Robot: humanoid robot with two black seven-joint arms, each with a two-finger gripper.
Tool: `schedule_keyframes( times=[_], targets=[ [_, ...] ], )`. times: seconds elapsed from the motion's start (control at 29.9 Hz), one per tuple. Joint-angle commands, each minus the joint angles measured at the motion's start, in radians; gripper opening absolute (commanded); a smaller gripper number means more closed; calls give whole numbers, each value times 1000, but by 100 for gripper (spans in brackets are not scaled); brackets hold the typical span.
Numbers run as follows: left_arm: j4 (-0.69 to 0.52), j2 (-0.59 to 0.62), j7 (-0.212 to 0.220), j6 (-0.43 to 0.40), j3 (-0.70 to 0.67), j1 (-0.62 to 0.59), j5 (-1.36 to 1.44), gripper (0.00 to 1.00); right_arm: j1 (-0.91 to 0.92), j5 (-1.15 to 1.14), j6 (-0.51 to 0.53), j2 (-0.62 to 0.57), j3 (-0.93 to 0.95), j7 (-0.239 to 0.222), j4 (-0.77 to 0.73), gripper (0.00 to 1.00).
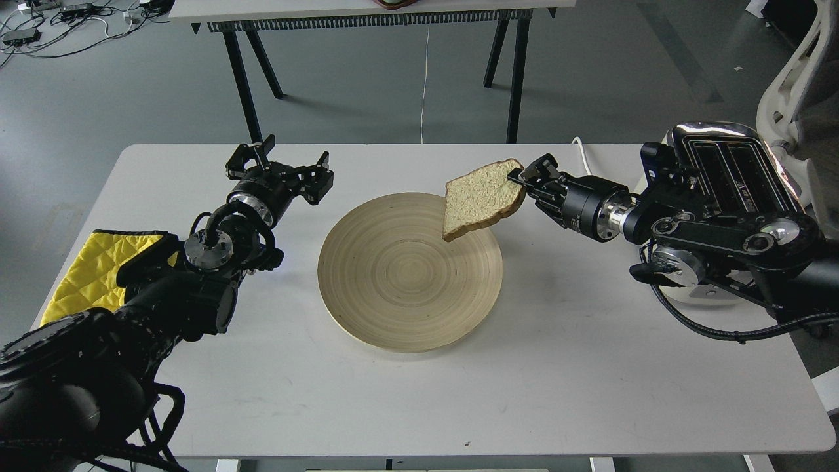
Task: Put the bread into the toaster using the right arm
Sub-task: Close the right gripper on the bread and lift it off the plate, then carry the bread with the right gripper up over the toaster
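Observation:
My right gripper [522, 177] is shut on the right edge of the bread [482, 196], a pale slice with a brown crust. It holds the slice tilted in the air above the far right rim of the wooden plate [393, 275]. The cream-white toaster [734, 177] with a chrome two-slot top stands at the table's right, partly hidden behind my right arm. My left gripper [278, 167] is open and empty, left of the plate near the back of the table.
A yellow quilted cloth [85, 269] lies at the table's left edge under my left arm. The toaster's white cord [586, 167] runs over the back edge. A second table [367, 13] and a white chair [799, 85] stand beyond.

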Motion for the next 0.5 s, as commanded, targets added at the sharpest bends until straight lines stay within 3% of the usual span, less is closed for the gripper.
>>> schedule_keyframes(
  times=[0.0, 0.2, 0.47],
  targets=[
    [0, 0, 0, 0, 0, 0, 0, 100, 84, -89, -2, -68, 11, -41, -2, 0],
    [0, 0, 0, 0, 0, 0, 0, 100, 211, -189, 0, -213, -4, -97, -1, 0],
    [0, 0, 0, 0, 0, 0, 0, 100, 349, -336, 4, -376, -112, -115, 2, 0]
  ],
)
